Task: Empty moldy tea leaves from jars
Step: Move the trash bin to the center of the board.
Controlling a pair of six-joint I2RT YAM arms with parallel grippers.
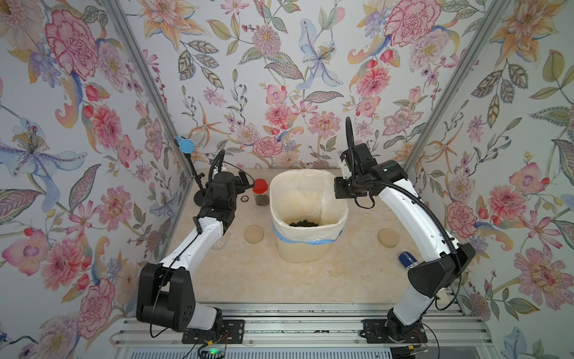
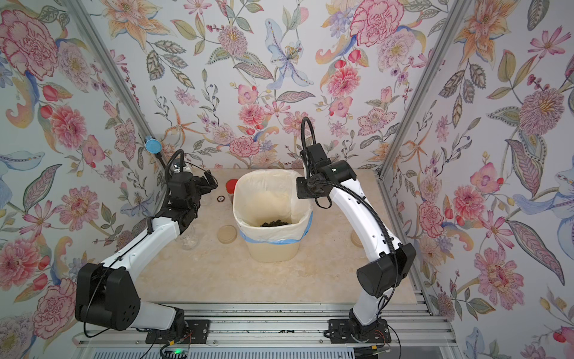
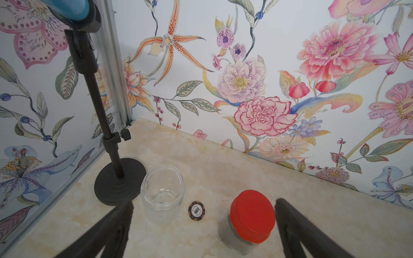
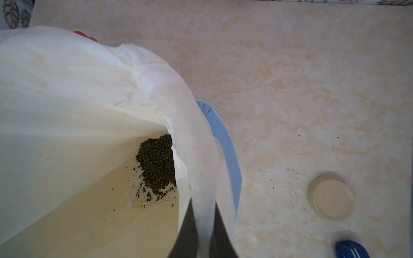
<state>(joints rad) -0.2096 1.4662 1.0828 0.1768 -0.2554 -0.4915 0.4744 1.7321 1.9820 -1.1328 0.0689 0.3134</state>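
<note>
Tea leaves [image 4: 156, 163] lie heaped in bin [image 1: 304, 248]; clear jar [image 3: 163, 192] empty, red-capped jar [image 3: 248, 221] still capped, unemptied; left hand [image 3: 203, 203] apart, right hand [image 4: 203, 202] clamped on liner [image 4: 89, 78].

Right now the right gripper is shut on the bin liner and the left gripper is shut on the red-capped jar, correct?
Only the left part is wrong: the left gripper is open, jaws wide apart, not gripping the red-capped jar, as the left wrist view shows. The right gripper is shut on the bin liner.
</note>
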